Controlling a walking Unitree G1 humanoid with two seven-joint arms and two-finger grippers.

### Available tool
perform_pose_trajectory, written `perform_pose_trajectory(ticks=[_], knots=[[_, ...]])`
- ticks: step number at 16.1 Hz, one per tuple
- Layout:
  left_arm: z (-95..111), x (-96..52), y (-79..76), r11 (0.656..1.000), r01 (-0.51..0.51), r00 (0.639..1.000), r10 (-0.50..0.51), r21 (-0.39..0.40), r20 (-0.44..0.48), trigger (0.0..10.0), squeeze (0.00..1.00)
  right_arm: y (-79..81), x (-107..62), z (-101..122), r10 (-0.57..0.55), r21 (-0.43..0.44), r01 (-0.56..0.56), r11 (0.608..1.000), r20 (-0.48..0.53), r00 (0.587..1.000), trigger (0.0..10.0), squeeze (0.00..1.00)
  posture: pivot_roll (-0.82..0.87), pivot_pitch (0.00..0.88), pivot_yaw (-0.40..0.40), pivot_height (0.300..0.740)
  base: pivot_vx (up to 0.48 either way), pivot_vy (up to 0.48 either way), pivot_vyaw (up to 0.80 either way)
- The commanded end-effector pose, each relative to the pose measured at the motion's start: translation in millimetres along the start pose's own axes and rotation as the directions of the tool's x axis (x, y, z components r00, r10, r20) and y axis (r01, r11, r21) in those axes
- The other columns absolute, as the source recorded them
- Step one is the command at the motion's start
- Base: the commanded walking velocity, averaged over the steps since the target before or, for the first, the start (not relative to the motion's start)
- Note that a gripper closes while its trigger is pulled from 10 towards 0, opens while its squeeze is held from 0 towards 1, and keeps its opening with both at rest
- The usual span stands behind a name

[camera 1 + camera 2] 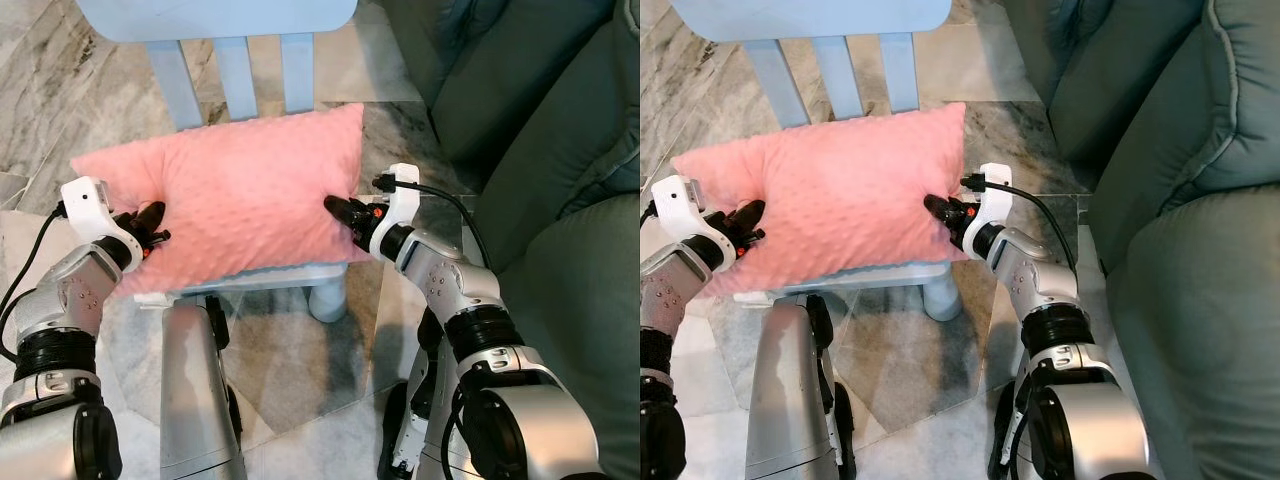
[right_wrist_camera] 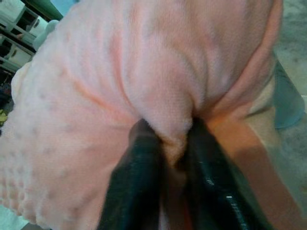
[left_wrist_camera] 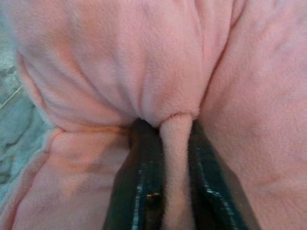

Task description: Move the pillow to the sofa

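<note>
Floor: grey-veined marble tiles (image 1: 60, 90), polished, hard, glossy enough to be slick.
Chair: pale blue chair (image 1: 236, 62), painted, slatted back, rounded leg showing under the seat; stands just beside the sofa.
Sofa: dark grey-green sofa (image 1: 560, 150), plump upholstered cushions with piped seams, on the robot's right, close by the chair.
Pillow, place: pink pillow (image 1: 240, 195) lies flat across the chair seat, overhanging it on both sides; not yet on the sofa.
Pillow, make: rectangular, soft plush with a raised dotted nap, loosely stuffed; fabric bunches into folds where pinched.
Left gripper: left gripper (image 1: 150, 228) at the pillow's left end, its black fingers (image 3: 139, 191) clamped on a tuck of pink fabric that stands up between them.
Right gripper: right gripper (image 1: 340, 212) at the pillow's right edge, fingers (image 2: 136, 187) likewise closed on a gathered fold near the seam.
Handling, judged: likely light and floppy; it should sag in the middle when lifted by the two ends, so both ends want raising together.
Hold, judged: pinches on fabric folds grip well on plush, though a thin tuck could slide out if the arms pull apart.
Fragility: none apparent; crushing does no harm.
Route, judged: short carry to the right, clearing the chair back and sofa arm.
</note>
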State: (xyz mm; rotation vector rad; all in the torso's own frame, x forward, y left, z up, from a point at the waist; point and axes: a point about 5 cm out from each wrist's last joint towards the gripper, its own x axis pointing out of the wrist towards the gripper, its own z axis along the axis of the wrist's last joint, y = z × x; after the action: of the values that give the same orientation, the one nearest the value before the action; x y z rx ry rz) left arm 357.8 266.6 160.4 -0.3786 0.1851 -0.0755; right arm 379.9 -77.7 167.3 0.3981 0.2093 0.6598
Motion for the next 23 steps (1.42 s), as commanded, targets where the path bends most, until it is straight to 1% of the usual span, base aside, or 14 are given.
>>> perform_pose_trajectory(ticks=[1, 2, 4, 6, 7, 9, 11, 14, 16, 18, 20, 21, 22, 23], knots=[[-16.3, -0.8, -0.8, 1.000, 0.002, 0.999, -0.002, 0.012, -0.042, 0.0, 0.00, 2.9, 0.6, 1.8, 0.020, 0.001, -0.020, 1.000, 0.005, 1.000, 0.0, 0.00, -0.04, 0.366, -0.028, 0.412, 0.000, 0.000, 0.00], [-15.6, -1.2, -1.7, 1.000, 0.001, 0.999, 0.000, 0.017, -0.036, 0.0, 0.00, 2.8, -0.3, 3.3, 0.024, -0.001, -0.024, 1.000, 0.008, 1.000, 0.0, 0.00, -0.04, 0.366, -0.028, 0.412, 0.000, 0.000, 0.00], [-13.7, -6.4, -2.3, 0.996, 0.001, 1.000, -0.001, 0.090, 0.000, 0.0, 0.00, -1.4, -5.5, 9.6, 0.021, -0.023, -0.021, 1.000, 0.022, 1.000, 0.0, 0.00, -0.05, 0.336, -0.020, 0.412, 0.000, 0.000, 0.00], [-15.9, -11.1, -2.0, 0.992, -0.016, 0.999, 0.010, 0.123, 0.045, 0.0, 0.00, -7.5, -13.9, 15.4, 0.008, -0.053, -0.005, 0.999, 0.049, 0.999, 0.0, 0.00, -0.05, 0.282, 0.000, 0.412, 0.000, 0.000, 0.00], [-18.5, -11.0, -6.0, 0.993, -0.022, 0.998, 0.014, 0.116, 0.066, 0.0, 0.00, -10.3, -19.0, 19.1, 0.004, -0.056, 0.000, 0.998, 0.074, 0.997, 0.0, 0.00, -0.05, 0.250, 0.008, 0.412, 0.000, 0.000, 0.00], [-28.8, -10.3, -20.3, 0.988, -0.019, 0.995, 0.004, 0.155, 0.098, 0.0, 0.00, -19.3, -34.0, 26.4, -0.023, -0.075, 0.031, 0.997, 0.114, 0.993, 0.0, 0.00, -0.06, 0.186, 0.028, 0.412, 0.000, 0.000, 0.00], [-44.9, -16.2, -27.4, 0.967, -0.041, 0.994, 0.013, 0.251, 0.111, 0.0, 0.00, -22.6, -48.8, 28.1, -0.048, -0.103, 0.064, 0.993, 0.146, 0.988, 0.0, 0.00, -0.08, 0.149, 0.045, 0.412, 0.000, 0.000, 0.00], [-67.1, -23.2, -27.3, 0.970, -0.049, 0.996, 0.028, 0.240, 0.088, 0.0, 0.00, -20.6, -68.5, 14.3, -0.114, -0.094, 0.137, 0.986, 0.217, 0.969, 0.0, 0.00, -0.09, 0.087, 0.061, 0.412, 0.000, 0.000, 0.00], [-69.6, -20.9, -35.7, 0.970, -0.041, 0.995, 0.017, 0.238, 0.099, 0.0, 0.00, -18.8, -77.3, 0.9, -0.158, -0.090, 0.184, 0.979, 0.245, 0.957, 0.0, 0.00, -0.09, 0.064, 0.066, 0.412, 0.000, 0.000, 0.00], [-72.1, -18.0, -50.5, 0.970, 0.002, 0.995, -0.026, 0.241, 0.100, 0.0, 0.00, -13.6, -84.3, -12.2, -0.189, -0.106, 0.222, 0.969, 0.263, 0.946, 0.0, 0.00, -0.10, 0.044, 0.070, 0.412, 0.000, 0.000, 0.00], [-75.6, -19.4, -64.4, 0.970, 0.035, 0.994, -0.060, 0.241, 0.095, 0.0, 0.00, -0.6, -93.5, -18.0, -0.191, -0.098, 0.228, 0.969, 0.292, 0.937, 0.0, 0.00, -0.13, 0.028, 0.076, 0.412, 0.000, 0.000, 0.00], [-75.4, -20.3, -67.5, 0.970, 0.044, 0.993, -0.069, 0.238, 0.097, 0.0, 0.00, 2.3, -95.7, -17.8, -0.191, -0.105, 0.233, 0.967, 0.308, 0.932, 1.2, 0.00, -0.13, 0.028, 0.076, 0.412, 0.000, 0.000, 0.00], [-75.3, -21.6, -74.3, 0.970, 0.054, 0.992, -0.081, 0.238, 0.102, 0.4, 0.00, 5.5, -101.0, -14.6, -0.201, -0.119, 0.258, 0.959, 0.358, 0.912, 3.7, 0.00, -0.13, 0.022, 0.074, 0.412, 0.000, 0.000, 0.00], [-75.9, -22.6, -78.6, 0.967, 0.057, 0.991, -0.085, 0.248, 0.105, 3.1, 0.00, 6.6, -105.0, -11.6, -0.216, -0.124, 0.284, 0.951, 0.390, 0.895, 9.4, 0.00, -0.13, 0.020, 0.073, 0.412, 0.000, 0.000, 0.00]])
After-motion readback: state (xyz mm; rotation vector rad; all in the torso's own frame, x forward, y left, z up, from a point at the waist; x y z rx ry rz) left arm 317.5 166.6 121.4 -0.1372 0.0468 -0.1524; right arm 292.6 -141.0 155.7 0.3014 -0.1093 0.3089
